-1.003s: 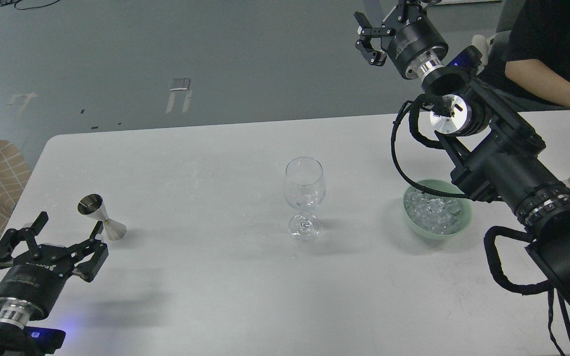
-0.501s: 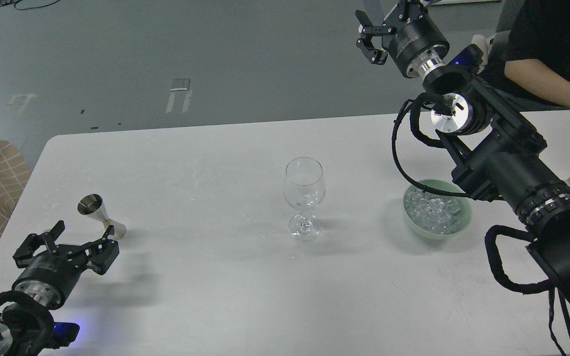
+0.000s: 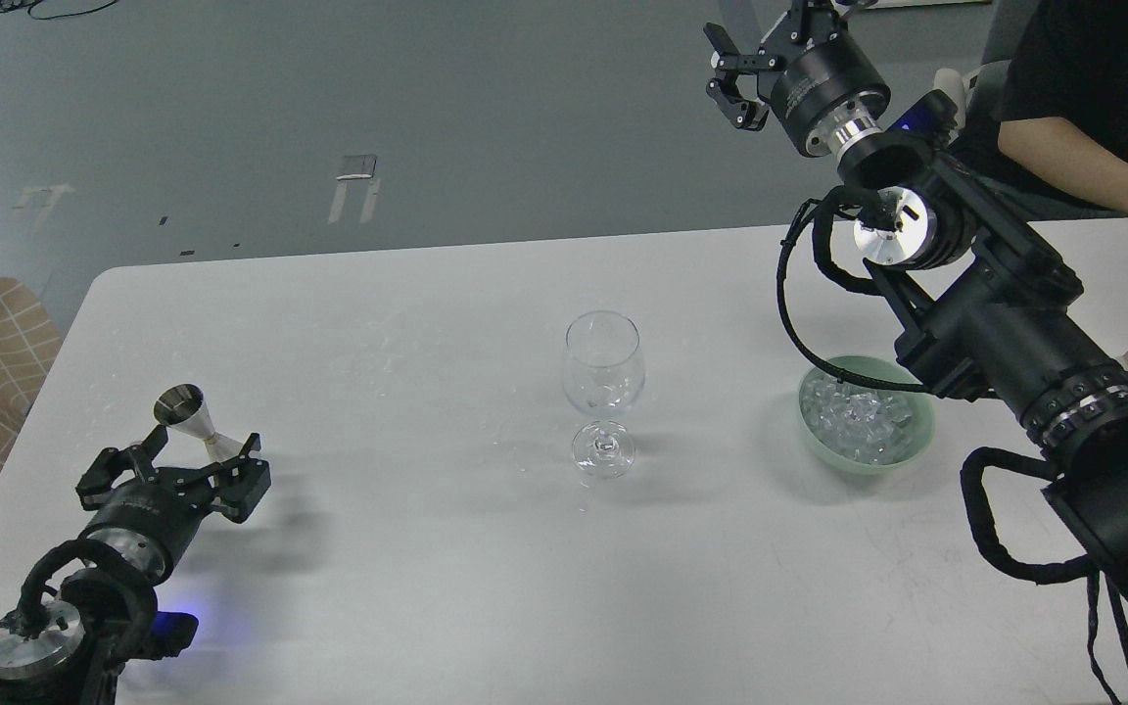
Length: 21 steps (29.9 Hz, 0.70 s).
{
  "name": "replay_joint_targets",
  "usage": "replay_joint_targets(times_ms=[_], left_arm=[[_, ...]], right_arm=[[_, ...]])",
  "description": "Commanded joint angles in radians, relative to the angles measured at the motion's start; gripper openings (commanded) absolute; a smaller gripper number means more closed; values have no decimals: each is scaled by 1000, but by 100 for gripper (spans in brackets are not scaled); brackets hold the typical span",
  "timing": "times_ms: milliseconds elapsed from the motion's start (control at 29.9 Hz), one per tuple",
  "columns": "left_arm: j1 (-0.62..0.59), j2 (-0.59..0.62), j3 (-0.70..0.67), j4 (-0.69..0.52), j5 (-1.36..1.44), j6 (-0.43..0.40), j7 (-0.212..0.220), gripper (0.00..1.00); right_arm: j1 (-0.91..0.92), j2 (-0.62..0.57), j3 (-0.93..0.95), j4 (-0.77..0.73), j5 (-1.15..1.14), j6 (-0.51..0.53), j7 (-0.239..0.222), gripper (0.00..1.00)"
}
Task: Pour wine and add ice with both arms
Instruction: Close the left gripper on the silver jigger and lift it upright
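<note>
Standing upright near the middle of the white bench (image 3: 427, 587), the clear wine glass (image 3: 603, 392) has its long axis vertical and its mouth pointing up; whether any wine lies in it cannot be told. To its right, apart from it, a pale green bowl (image 3: 912, 446) holds the ice (image 3: 858, 426), a heap of small clear cubes. At the bench's left side stands a small metal jigger (image 3: 194, 423), upright but leaning slightly, open cup uppermost and its flared foot on the bench.

The left gripper (image 3: 182, 460) sits low over the bench, just in front of the jigger, its jaws spread with one finger to each side of the jigger's foot; whether they touch it cannot be told. Its arm runs back toward the lower left corner.

The right gripper (image 3: 735, 73) is raised high beyond the far edge of the bench, pointing left, its jaws spread and holding nothing. Part of the right arm (image 3: 995, 323) crosses above the bowl's right rim. A person's bare forearm (image 3: 1103, 181) rests at the far right corner.
</note>
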Motion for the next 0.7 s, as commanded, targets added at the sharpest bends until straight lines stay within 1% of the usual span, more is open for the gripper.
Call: replay_joint_targets(times_ms=[0,368,401,435,468,568,635,669], left_arm=[[-23,4,1,35,4,0,1,98],[-65,10,-1,95,4,-5,1,95],[-72,10,-1,98,4,-5,1,92],[-79,10,-1,105,4,-6,-1,83],[-79,10,-1,108,4,-9,-2,79],[-80,12,1,113,5,-11,-5,74],[-82,12,1,118,13,-12,-5,67],[-82,12,-1,119,16,-12,-7,66]], right_arm=[[1,-5,1,1,1,0,0,100],[1,-4,1,3,-2,2,2,100],[1,-4,-1,3,-2,2,2,100],[1,-4,-1,3,-2,2,0,100],[1,-4,1,3,-2,2,0,100],[1,-4,1,3,-2,2,0,100],[1,-4,1,3,-2,2,0,100],[1,-4,-1,5,-2,2,0,100]])
